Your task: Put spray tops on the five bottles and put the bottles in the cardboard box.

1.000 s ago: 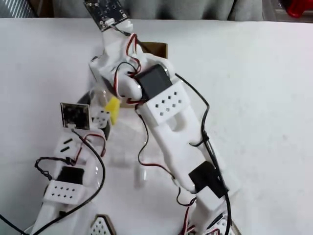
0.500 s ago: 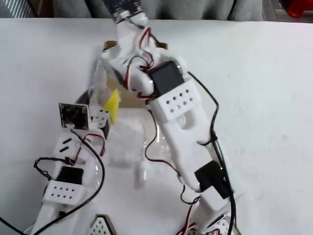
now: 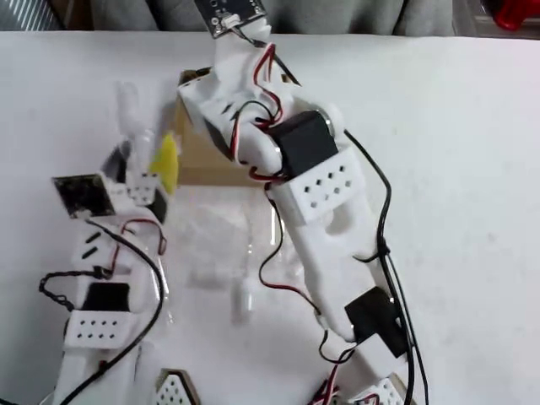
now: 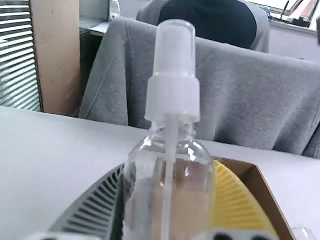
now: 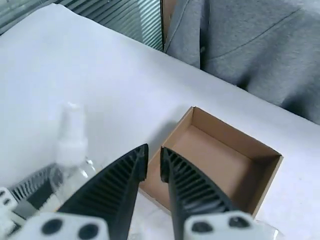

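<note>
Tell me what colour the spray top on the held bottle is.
White; the spray top shows best in the left wrist view.

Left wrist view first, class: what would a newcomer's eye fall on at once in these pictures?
A clear bottle wearing a white spray top stands upright in the left gripper, close before its camera. Beyond the right gripper, an empty cardboard box sits open on the white table.
</note>
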Robot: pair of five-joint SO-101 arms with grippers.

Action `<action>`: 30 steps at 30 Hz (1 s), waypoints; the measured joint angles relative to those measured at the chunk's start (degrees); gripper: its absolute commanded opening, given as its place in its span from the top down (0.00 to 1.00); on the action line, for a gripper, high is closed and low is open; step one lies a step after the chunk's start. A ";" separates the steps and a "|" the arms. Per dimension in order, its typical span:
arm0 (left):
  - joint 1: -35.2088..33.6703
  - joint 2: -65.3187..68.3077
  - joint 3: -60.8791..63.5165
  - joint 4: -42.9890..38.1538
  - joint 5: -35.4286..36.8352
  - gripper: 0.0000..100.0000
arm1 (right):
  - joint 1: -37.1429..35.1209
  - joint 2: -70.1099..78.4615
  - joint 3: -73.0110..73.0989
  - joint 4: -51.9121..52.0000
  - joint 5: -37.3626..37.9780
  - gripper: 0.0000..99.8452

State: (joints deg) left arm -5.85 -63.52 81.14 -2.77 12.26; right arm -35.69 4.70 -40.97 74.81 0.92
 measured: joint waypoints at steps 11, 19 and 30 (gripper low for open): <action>-12.75 0.00 -13.54 15.91 11.34 0.98 | -5.27 -3.87 0.00 5.19 0.00 0.98; -15.30 0.00 -21.71 22.95 16.44 0.98 | -13.98 -4.92 0.00 11.96 0.09 0.98; -14.15 0.00 -36.57 42.02 18.99 0.98 | -14.51 -13.36 0.00 18.90 0.18 0.98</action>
State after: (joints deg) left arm -20.00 -63.52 44.57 39.25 31.25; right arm -50.20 -8.66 -40.97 93.71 1.10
